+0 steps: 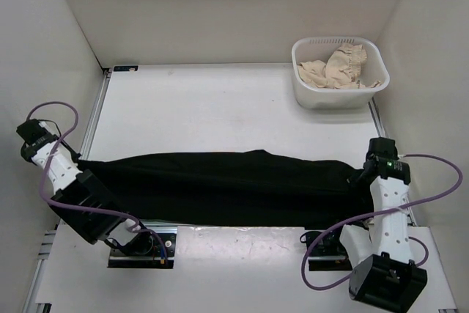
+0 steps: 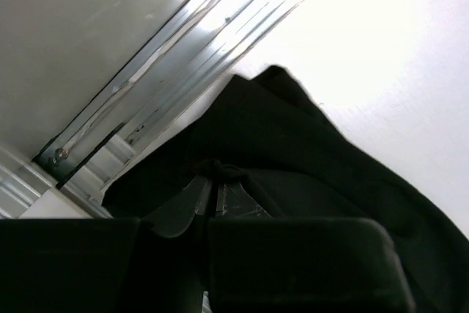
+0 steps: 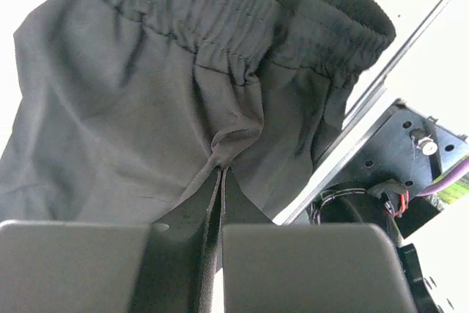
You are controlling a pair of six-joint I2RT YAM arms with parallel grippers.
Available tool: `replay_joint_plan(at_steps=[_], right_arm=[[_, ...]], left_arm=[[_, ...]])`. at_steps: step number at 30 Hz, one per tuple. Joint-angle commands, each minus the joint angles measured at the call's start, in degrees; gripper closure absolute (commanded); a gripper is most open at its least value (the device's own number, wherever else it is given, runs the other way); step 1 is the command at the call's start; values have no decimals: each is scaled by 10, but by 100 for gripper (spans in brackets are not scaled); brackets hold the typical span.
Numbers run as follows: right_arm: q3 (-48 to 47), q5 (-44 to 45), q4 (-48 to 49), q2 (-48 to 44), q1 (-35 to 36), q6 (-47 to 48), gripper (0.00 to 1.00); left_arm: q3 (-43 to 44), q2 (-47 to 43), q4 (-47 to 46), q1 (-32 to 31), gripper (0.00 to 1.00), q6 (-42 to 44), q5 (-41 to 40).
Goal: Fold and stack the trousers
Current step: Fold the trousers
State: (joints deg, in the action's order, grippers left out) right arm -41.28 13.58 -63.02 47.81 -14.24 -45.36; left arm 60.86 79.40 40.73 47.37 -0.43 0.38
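The left jaws are pinched shut on the left end of the plain black soft-fabric trousers (image 2: pixel 308 159). The right jaws are clamped on them just below the gathered waistband (image 3: pixel 242 5). The trousers lie stretched across the near white worktop (image 1: pixel 205 108) between both arms, well apart from the white plastic basket (image 1: pixel 330 97) of crumpled beige cloth (image 1: pixel 341 67).
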Motion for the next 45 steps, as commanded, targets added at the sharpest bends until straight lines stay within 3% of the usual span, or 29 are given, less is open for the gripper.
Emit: replay_joint_plan(at_steps=[1,6,11,16,20,26,34,41,42,44,45], right_arm=[[-66,42,31,38,-4,30,100],[-209,65,36,110,-4,53,100],[-264,53,18,131,-4,58,100],[-169,35,4,68,-4,40,100],[-95,35,-30,5,-4,34,100],[33,13,-63,-75,-4,15,100],[-12,89,-91,-70,-4,-2,100],[-5,99,-109,-76,-4,-13,100],[-5,99,-109,-76,-4,-19,98],[-10,106,-115,-70,-4,-19,60],[-10,112,-115,-70,-4,-24,26]], left_arm=[[66,-1,-48,-20,86,4,23],[152,4,-48,-61,86,4,44],[219,9,-48,-70,86,4,69],[130,-24,-48,-59,86,4,34],[10,-57,-48,-3,86,4,-19],[-96,-73,-48,81,86,4,-55],[-111,-57,-48,121,86,4,-55],[-118,-57,-48,140,86,4,-55],[-123,-63,-48,140,86,4,-61],[-144,-68,-48,140,75,4,-78],[-150,-68,-48,140,46,4,-85]])
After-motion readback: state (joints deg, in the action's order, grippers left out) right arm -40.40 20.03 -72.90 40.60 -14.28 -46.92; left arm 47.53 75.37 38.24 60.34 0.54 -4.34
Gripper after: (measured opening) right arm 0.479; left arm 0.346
